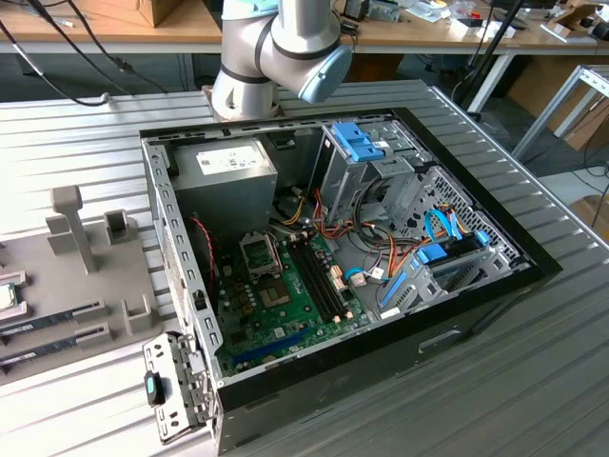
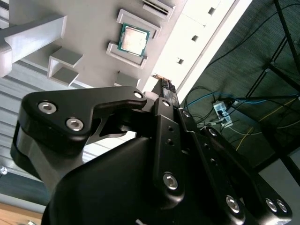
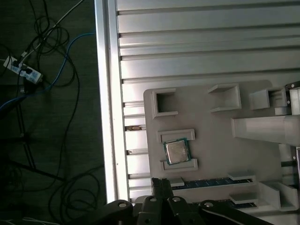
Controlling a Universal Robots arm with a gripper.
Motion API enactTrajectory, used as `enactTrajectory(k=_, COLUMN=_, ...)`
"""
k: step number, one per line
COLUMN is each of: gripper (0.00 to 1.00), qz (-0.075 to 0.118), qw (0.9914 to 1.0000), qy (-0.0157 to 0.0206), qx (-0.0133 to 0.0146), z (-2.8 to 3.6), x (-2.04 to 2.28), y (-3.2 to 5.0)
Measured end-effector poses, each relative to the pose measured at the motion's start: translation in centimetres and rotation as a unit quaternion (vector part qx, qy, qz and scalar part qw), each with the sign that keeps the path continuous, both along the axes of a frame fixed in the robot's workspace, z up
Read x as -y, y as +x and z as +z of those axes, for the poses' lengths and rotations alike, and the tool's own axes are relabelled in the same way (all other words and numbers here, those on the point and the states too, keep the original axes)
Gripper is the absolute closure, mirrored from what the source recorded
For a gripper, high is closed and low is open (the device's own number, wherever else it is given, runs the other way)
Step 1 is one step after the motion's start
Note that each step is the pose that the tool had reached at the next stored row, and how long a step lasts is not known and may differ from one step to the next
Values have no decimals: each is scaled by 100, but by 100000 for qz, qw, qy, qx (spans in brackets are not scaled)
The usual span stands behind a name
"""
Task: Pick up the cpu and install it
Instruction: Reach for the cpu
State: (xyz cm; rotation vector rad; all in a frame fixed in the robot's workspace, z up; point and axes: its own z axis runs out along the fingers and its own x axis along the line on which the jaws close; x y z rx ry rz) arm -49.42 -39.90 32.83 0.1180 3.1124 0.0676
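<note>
**Gripper over the parts tray, cpu in its cradle**

Gripper (image 3: 158, 182) (image 2: 164, 89): in both wrist views the jaws look drawn together, with nothing between them. It hangs above the grey parts tray (image 3: 211, 140) and does not touch the cpu.

The cpu (image 3: 177, 151) (image 2: 134, 39) lies flat, metal lid up with the green rim showing. It is seated between two small raised brackets on the tray, just beyond the gripper tips. Memory sticks (image 3: 206, 183) lie in slots beside it, on the side nearer the gripper. Upright posts and small pockets stand elsewhere on the tray.

The tray rests on the slatted metal counter (image 3: 187, 47), near its edge. Past that edge, loose cables (image 3: 47, 70) lie on the dark floor.

Exterior view: the tray (image 1: 95, 286) sits at the exterior view's left and the open computer case (image 1: 381, 381) lies on the counter to its right. Inside are the green motherboard (image 1: 285, 305), its square socket (image 1: 259, 252) and the grey power-supply box (image 1: 233, 167). The arm (image 1: 276, 48) rises behind the case, with desks beyond it.
</note>
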Motion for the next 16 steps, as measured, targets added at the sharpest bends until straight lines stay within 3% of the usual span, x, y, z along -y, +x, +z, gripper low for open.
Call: enactTrajectory(k=16, gripper=89, qz=0, qw=100000, qy=0, qx=0, z=-101, x=0, y=0)
